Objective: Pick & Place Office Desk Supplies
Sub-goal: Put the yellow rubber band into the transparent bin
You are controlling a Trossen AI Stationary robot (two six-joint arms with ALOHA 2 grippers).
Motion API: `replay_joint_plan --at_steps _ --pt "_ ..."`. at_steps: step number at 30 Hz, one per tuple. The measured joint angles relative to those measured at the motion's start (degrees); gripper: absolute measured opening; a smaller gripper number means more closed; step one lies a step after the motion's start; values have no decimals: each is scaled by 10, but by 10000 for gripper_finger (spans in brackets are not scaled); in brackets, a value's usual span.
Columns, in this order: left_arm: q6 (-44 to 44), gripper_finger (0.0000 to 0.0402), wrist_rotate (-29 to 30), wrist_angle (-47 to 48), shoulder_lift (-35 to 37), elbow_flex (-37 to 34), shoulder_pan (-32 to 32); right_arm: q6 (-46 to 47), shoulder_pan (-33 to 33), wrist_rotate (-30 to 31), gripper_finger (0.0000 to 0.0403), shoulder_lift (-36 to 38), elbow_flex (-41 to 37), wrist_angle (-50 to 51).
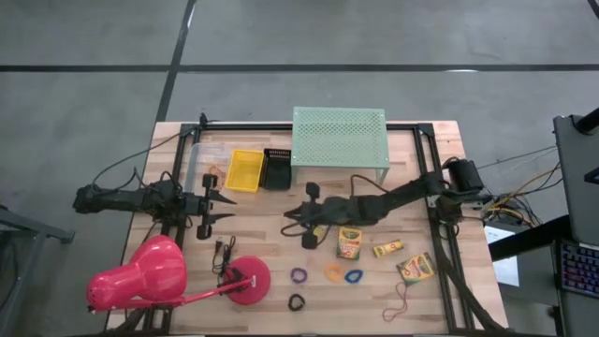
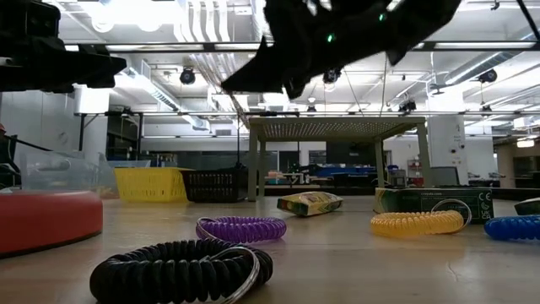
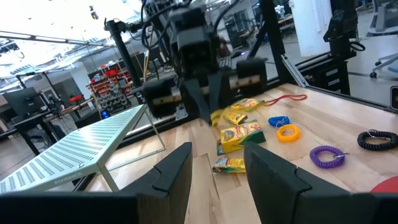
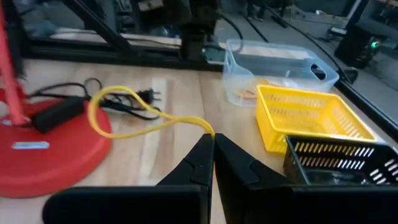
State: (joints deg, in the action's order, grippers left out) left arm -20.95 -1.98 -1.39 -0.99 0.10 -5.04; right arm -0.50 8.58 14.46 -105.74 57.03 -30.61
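Yellow rubber band [image 4: 134, 118] hangs pinched in the right gripper's [image 4: 213, 144] closed fingers; left gripper's [image 3: 217, 163] fingers stand apart, empty.

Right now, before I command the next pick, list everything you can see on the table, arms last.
shelf: one, mint-green, back centre
yellow basket: one, left of the shelf
black basket: one, between the yellow basket and the shelf
clear tub: one, left of the yellow basket
desk lamp: one, pink, front left
crayon boxes: at least three, yellow-green, right of centre
ring loops: four, purple, orange, blue, black, front centre
cord: one, reddish, front right
yellow band: one, at the right fingers
left gripper: open, empty, left side
right gripper: shut on the band, mid-table
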Motion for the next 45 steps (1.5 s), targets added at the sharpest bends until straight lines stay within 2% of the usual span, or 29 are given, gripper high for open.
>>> replay_joint_plan --at_steps 10,23,33,40,45 --pt "0 149 0 -3 -8 0 0 -73 -13 5 8 -122 67 -76" --pt "1 149 0 1 -35 0 0 -44 -37 16 8 -266 227 -59" --pt "0 149 0 1 -41 0 0 -30 -36 -3 8 -281 271 68" --pt "-1 149 0 0 -43 0 0 12 -36 -13 12 -281 271 70" --pt "-1 149 0 0 -45 0 0 20 -38 -14 45 -281 271 68"
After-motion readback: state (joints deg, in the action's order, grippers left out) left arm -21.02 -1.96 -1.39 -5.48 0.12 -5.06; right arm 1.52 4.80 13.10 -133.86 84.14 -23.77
